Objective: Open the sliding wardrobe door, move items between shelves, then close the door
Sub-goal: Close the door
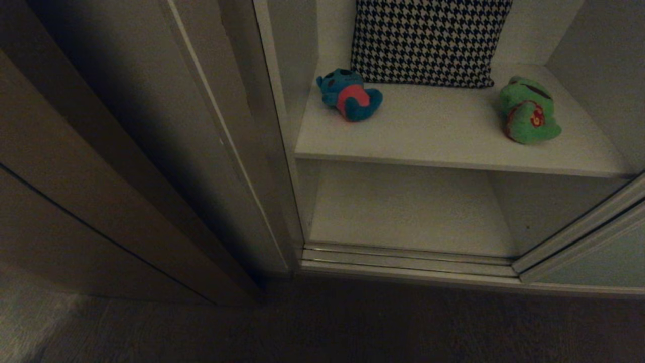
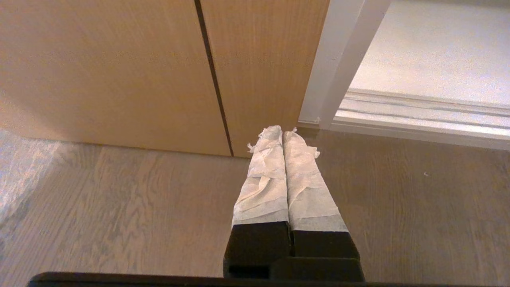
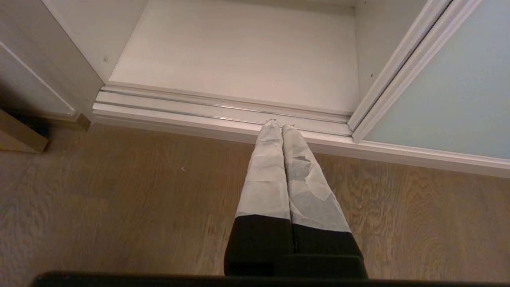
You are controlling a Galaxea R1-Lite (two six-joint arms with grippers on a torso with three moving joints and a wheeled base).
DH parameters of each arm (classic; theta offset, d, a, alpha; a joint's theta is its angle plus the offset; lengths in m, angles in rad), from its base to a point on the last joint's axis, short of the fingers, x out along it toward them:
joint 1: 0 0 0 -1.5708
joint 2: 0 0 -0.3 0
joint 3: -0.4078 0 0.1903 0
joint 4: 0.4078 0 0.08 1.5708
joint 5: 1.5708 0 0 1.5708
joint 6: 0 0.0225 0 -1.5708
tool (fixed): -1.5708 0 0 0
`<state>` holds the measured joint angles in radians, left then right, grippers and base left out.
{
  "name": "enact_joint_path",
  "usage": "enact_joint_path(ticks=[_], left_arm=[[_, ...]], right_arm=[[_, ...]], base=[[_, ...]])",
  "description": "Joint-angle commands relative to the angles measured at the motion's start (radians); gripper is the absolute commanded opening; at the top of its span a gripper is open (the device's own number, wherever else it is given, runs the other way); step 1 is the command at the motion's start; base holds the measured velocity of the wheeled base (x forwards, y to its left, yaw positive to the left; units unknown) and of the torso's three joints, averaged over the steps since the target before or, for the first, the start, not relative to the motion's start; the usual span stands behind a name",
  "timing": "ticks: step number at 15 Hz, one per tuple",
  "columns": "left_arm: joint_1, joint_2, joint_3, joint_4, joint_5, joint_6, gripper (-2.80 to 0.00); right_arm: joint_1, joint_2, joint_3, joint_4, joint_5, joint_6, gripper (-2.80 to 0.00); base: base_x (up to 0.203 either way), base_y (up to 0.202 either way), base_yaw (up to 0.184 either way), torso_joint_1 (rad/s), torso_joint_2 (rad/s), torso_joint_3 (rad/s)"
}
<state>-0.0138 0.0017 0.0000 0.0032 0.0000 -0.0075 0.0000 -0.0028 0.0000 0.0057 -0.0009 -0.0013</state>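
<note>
Wardrobe is open, sliding door pushed off to the right, its pale green panel also visible in the right wrist view. Upper shelf holds three things: blue bear near the left wall, green frog toward the right wall, houndstooth pillow leaning at the back between them. Bear sits just in front of the pillow's left corner; frog and bear are well apart. Lower shelf has nothing on it. Door track runs along the bottom front.

Neither arm shows in the head view. Left gripper hangs low over the wood floor near the brown panelling, taped fingers pressed together, holding nothing. Right gripper points at the door track, fingers likewise clenched and empty.
</note>
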Motion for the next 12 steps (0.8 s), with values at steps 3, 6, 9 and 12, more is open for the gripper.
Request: enact_joint_path(ticks=[3, 6, 9, 12], left_arm=[[0.0, 0.001, 0.0, 0.0, 0.0, 0.001, -2.8], [0.0, 0.001, 0.0, 0.0, 0.0, 0.0, -2.8], [0.0, 0.001, 0.0, 0.0, 0.0, 0.001, -2.8], [0.0, 0.001, 0.0, 0.0, 0.0, 0.001, -2.8]], right_arm=[[0.0, 0.001, 0.002, 0.0, -0.001, 0.0, -2.8], [0.0, 0.001, 0.002, 0.0, -0.001, 0.0, -2.8], [0.0, 0.001, 0.002, 0.0, 0.001, 0.0, -2.8], [0.0, 0.001, 0.002, 0.0, 0.0, 0.0, -2.8]], base=[[0.0, 0.0, 0.0, 0.0, 0.0, 0.0], [-0.077, -0.075, 0.007, 0.006, 0.01, 0.0], [-0.196, -0.191, 0.002, 0.0, 0.0, 0.005], [-0.196, -0.195, 0.0, 0.002, 0.01, 0.001]])
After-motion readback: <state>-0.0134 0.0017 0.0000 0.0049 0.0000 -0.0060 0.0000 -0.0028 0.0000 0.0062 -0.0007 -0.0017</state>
